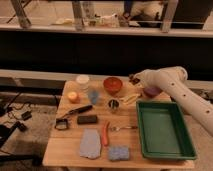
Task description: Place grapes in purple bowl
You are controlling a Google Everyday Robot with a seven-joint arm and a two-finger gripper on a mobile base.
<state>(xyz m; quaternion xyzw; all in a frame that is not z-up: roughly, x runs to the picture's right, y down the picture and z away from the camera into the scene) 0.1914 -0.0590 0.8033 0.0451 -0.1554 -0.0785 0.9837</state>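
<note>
Camera view is showing my pincer (133,78) hovering over the counter's (75,145) far edge, gripping what I am taking for the grapes (132,77). The purple bowl (151,92) is sitting lower, half under my forearm, toward the green tray (162,131).

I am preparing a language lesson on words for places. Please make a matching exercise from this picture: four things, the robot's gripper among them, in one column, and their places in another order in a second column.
Things:
1. green tray
2. red bowl
3. blue sponge
4. gripper

Places:
A. at the front edge of the table, beside the grey-blue cloth
B. at the back, between the red bowl and the purple bowl
C. on the side of the table at the right of the picture
D. at the back, next to the white cup

Pairs: 1-C, 2-D, 3-A, 4-B
</note>
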